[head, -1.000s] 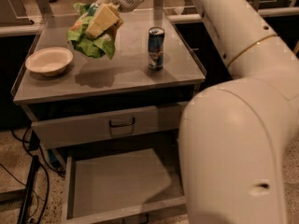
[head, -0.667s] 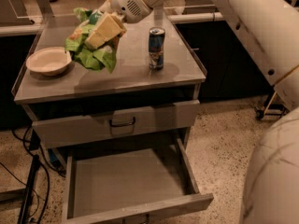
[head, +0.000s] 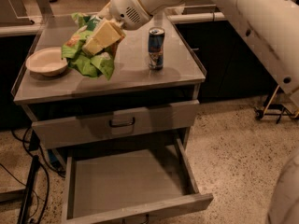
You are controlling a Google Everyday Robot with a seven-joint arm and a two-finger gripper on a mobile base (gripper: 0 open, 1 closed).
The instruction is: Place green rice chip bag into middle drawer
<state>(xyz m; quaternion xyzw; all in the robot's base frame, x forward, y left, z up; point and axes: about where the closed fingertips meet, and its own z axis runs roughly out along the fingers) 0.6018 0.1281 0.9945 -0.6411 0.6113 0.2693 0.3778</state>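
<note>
The gripper [head: 100, 40], at the end of a bulky white arm [head: 243, 17] that reaches in from the upper right, sits over the far left part of the worktop [head: 140, 78]. Its pale fingers [head: 110, 31] are closed on the upper part of the green rice chip bag [head: 88, 62], pinching the crumpled foil between them. The bag hangs below and to the left of the fingers, its bright-green folds bunched up and its lower corner close to the worktop surface, with a shadow under it; whether that corner touches the steel cannot be told. Just left of the bag, a shallow white bowl [head: 46, 61] stands on the worktop, its rim close to or touching the green foil. To the right of the bag and clearly apart from it, a blue drink can [head: 156, 48] stands upright near the right side of the worktop. Below the worktop, the upper drawer [head: 84, 129] is shut, with a dark loop handle [head: 122, 123] at the centre of its front. Under that, the middle drawer [head: 126, 181] is pulled well out toward the near side, showing a flat grey bottom and low sides, and nothing lies in it. Dark cables [head: 28, 171] trail on the floor to the left of the cabinet, and speckled flooring [head: 243, 139] spreads to the right.
</note>
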